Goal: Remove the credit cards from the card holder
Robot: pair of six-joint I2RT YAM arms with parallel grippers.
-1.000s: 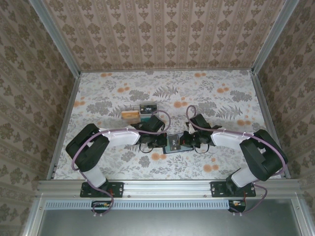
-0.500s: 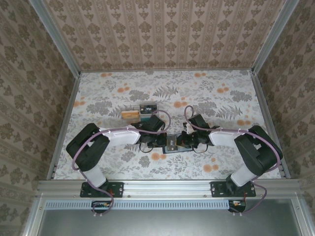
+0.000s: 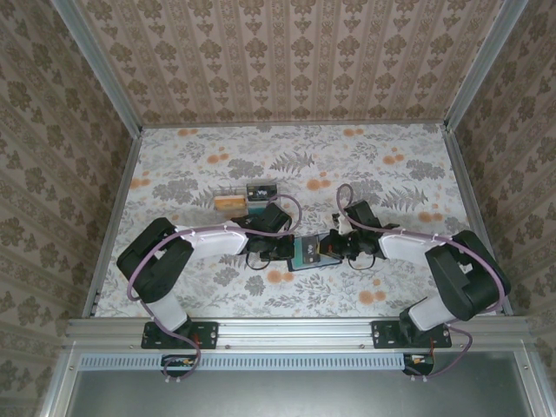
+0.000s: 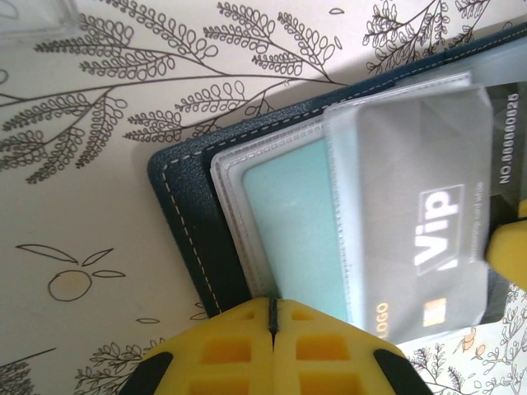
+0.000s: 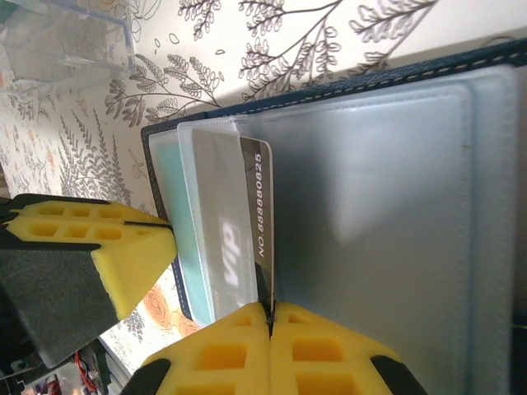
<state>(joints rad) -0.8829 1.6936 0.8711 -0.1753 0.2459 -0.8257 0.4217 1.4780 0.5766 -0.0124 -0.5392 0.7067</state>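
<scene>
Card holder (image 3: 305, 254) open on worktop (image 3: 200, 165). Left pincer (image 4: 273, 308) closed, pinning its edge; right pincer (image 5: 270, 316) closed on grey Vip card (image 5: 261, 206), half out of sleeve (image 5: 207, 189). Card likely stiff, light, slick: grip exposed edge.

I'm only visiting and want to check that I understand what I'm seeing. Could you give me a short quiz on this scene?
1. True or false: the card holder lies open on the table.
2. The right gripper is shut on: A) a coin B) the grey Vip card C) a key.
3. Which gripper pinches the card holder's edge?
Key: 1 true; 2 B; 3 the left gripper.
</scene>
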